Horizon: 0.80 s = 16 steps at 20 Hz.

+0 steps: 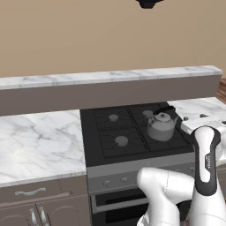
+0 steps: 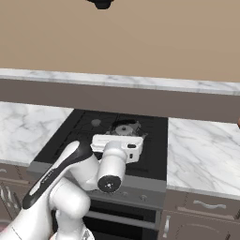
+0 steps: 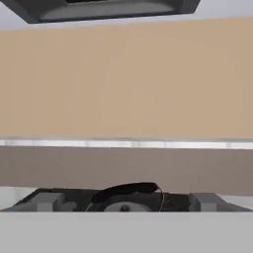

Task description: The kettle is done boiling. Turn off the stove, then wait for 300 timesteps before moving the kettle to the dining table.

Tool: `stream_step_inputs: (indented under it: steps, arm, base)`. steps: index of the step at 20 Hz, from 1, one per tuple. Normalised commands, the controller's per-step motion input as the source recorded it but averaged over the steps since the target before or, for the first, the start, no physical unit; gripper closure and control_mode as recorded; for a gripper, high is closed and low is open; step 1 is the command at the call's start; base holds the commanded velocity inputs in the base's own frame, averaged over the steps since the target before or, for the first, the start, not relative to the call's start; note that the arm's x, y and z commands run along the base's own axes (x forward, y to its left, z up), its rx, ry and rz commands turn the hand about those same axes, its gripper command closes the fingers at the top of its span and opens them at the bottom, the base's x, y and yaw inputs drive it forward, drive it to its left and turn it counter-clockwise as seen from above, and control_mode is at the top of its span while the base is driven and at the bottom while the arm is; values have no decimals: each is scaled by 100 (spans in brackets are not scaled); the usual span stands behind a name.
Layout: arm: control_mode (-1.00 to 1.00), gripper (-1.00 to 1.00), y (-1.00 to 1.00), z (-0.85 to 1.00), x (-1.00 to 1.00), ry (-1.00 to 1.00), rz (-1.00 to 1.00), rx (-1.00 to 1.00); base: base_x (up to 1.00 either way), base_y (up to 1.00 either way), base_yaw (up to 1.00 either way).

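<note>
The grey kettle [image 1: 161, 126] with its black arched handle stands on the front right burner of the black stove [image 1: 117, 132]. From the right base view, only the kettle's top [image 2: 125, 128] peeks over the white hand. My gripper [image 3: 126, 202] is open. Its fingertips [image 3: 47, 201] stand wide apart on either side of the kettle's handle [image 3: 126, 189], just in front of it and about level with it. Nothing is held. The stove's knobs [image 1: 106, 182] line the grey front panel below the burners. The dining table is out of view.
Marble counter [image 1: 39, 143] flanks the cooktop on both sides, and a raised marble ledge [image 1: 110, 78] runs along the back against the tan wall. A dark range hood [image 3: 106, 9] hangs overhead. My white arm [image 2: 70, 183] crosses in front of the oven.
</note>
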Motion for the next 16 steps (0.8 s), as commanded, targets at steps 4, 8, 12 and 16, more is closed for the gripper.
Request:
stream_step_inputs:
  steps: [4, 8, 12, 16]
  arm:
    - [-100, -100, 0, 0, 35, 0, 0, -12]
    - [-100, -100, 0, -2, 37, 4, 0, -10]
    - [-100, -100, -1, -12, 36, 9, 0, -11]
    - [-100, -100, -5, -19, 33, 9, 0, -11]
  base:
    - [0, 0, 0]
    - [0, 0, 0]
    - [0, 0, 0]
    - [0, 0, 0]
